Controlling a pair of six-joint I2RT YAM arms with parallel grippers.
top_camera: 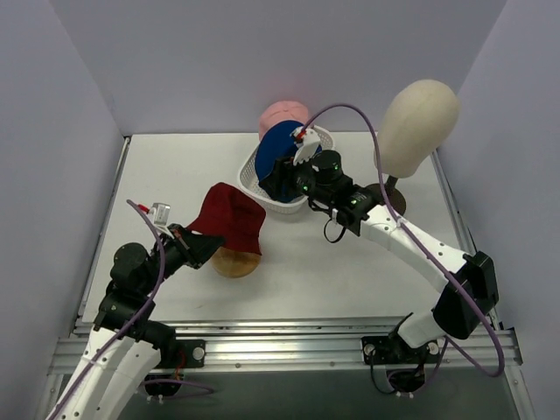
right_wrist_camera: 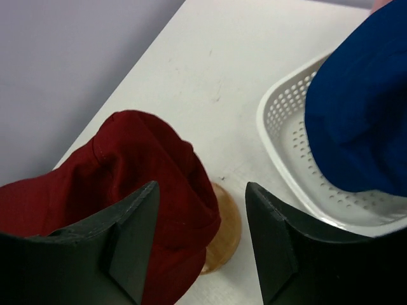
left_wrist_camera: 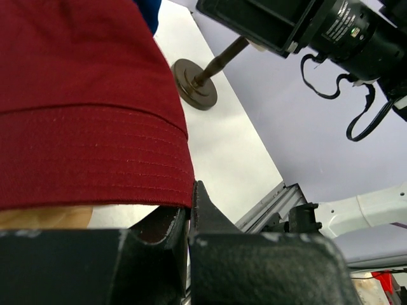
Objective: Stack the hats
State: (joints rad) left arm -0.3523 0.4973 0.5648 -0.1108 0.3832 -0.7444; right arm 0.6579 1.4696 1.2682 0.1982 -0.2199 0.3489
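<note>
Currently the left gripper (left_wrist_camera: 189, 206) is clamped on the hem of the dark red cap (top_camera: 232, 219), lower left of centre in the top view. Its wrist view shows the jaws closed with stitched red fabric pinched between them. The cap runs from the fingers toward the upper right, so its long axis points roughly at the basket (top_camera: 262, 194). It droops over a tan disc (top_camera: 234, 265) on the table (top_camera: 175, 166); can't tell if it rests on the disc or hangs just above.

Blue bucket hat (top_camera: 278, 147) sits in the white perforated basket, upper centre. Pink cap (top_camera: 282, 114) is just behind it at the top edge; can't tell whether it's inside the basket or tucked under the blue one.

Right gripper (right_wrist_camera: 203, 241) hovers over the lower-left rim of the basket, fingers apart, nothing between them. Its camera looks down at the red cap.

Key relation: the pile is up and right of the held cap, near, and the left arm has the cap. The right gripper sits between cap and blue hat, so my guess is it moves in to the cap next.

Materials: all three hats are soft, floppy cloth. The red one is twill with rows of stitching and will likely sag from a one-edge pinch. Basket is rigid plastic. Mannequin head (top_camera: 420, 118) is smooth, cream, egg-shaped, upper right, well apart.
</note>
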